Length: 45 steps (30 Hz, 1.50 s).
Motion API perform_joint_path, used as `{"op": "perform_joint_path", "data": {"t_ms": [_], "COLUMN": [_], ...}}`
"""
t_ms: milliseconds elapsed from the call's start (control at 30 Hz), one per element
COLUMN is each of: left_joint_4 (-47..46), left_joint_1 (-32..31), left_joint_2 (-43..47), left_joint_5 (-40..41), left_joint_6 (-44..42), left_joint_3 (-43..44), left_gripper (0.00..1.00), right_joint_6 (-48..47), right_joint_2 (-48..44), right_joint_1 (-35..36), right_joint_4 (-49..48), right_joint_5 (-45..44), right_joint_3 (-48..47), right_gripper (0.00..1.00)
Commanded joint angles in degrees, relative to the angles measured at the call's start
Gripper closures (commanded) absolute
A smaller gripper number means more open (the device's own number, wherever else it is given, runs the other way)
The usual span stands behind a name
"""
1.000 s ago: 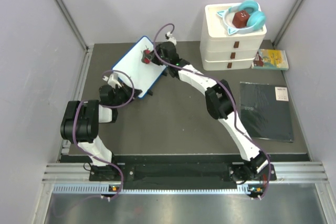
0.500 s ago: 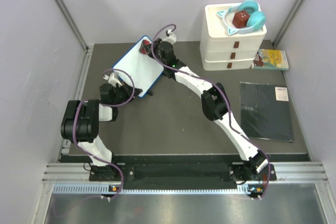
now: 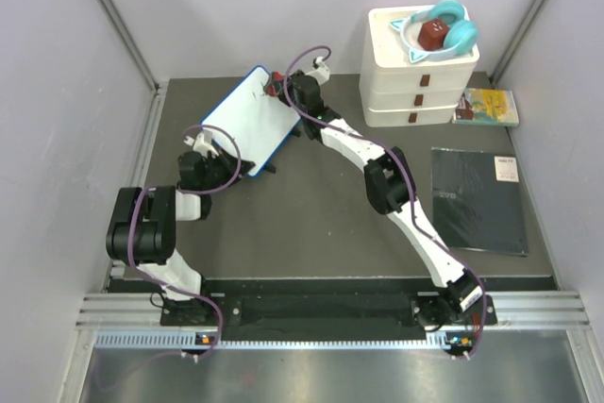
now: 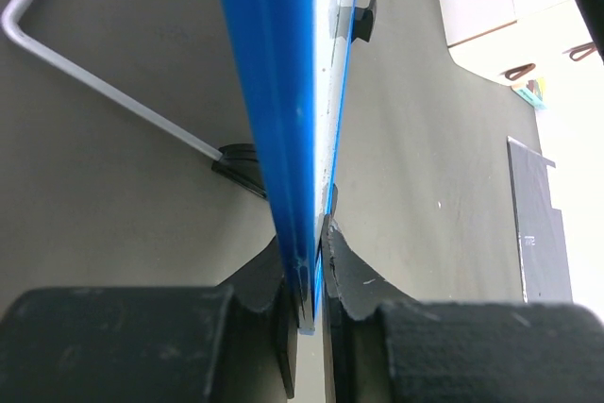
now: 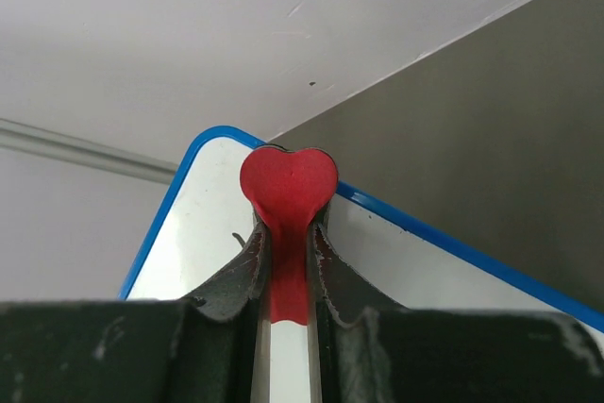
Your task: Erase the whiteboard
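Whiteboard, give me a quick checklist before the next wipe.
1. Left gripper clamped on the whiteboard edge: ok.
2. Right gripper shut on the red heart eraser: ok.
3. Eraser positioned over the board: ok, at its far corner.
4. Eraser pressing on the board face: cannot tell.
5. Board wiped clean: not ok, a small dark mark shows beside the eraser.
6. Arms apart from the white drawers: ok.
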<state>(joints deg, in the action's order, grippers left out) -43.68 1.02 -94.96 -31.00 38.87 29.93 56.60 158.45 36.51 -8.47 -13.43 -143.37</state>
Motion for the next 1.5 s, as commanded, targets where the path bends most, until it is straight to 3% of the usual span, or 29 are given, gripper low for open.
{"op": "perform_joint_path", "data": {"t_ms": [0, 333, 500, 667, 867, 1467], "left_joint_4": [17.1, 18.6, 18.5, 18.6, 18.7, 18.5], "left_joint_1": [-0.8, -2.9, -2.9, -2.9, -2.9, -2.9], "left_joint_2": [-0.7, -0.1, 0.0, 0.3, 0.3, 0.7], "left_joint_5": [-1.0, -0.4, -0.6, -0.8, -1.4, -1.7], "left_joint_6": [-3.8, -5.6, -6.2, -6.5, -6.8, -6.9], "left_joint_3": [-3.8, -3.6, -3.7, -3.7, -3.9, -4.4], "left_gripper": [1.0, 1.0, 1.0, 1.0, 1.0, 1.0], "right_joint_6": [-1.1, -9.7, -12.4, -9.6, 0.3, -0.2], "right_joint_2": [0.4, -2.6, -3.1, -1.5, 1.8, 2.5], "right_joint_1": [0.7, 6.1, 8.6, 7.0, 2.8, 0.2], "right_joint_4": [-2.3, -5.6, -7.8, -7.9, -3.0, -4.4], "right_joint_5": [0.6, 5.0, 3.0, -2.9, -4.5, -2.0], "right_joint_3": [-0.9, -0.6, -1.2, -1.6, -2.1, -2.2], "right_gripper": [1.0, 1.0, 1.0, 1.0, 1.0, 1.0]}}
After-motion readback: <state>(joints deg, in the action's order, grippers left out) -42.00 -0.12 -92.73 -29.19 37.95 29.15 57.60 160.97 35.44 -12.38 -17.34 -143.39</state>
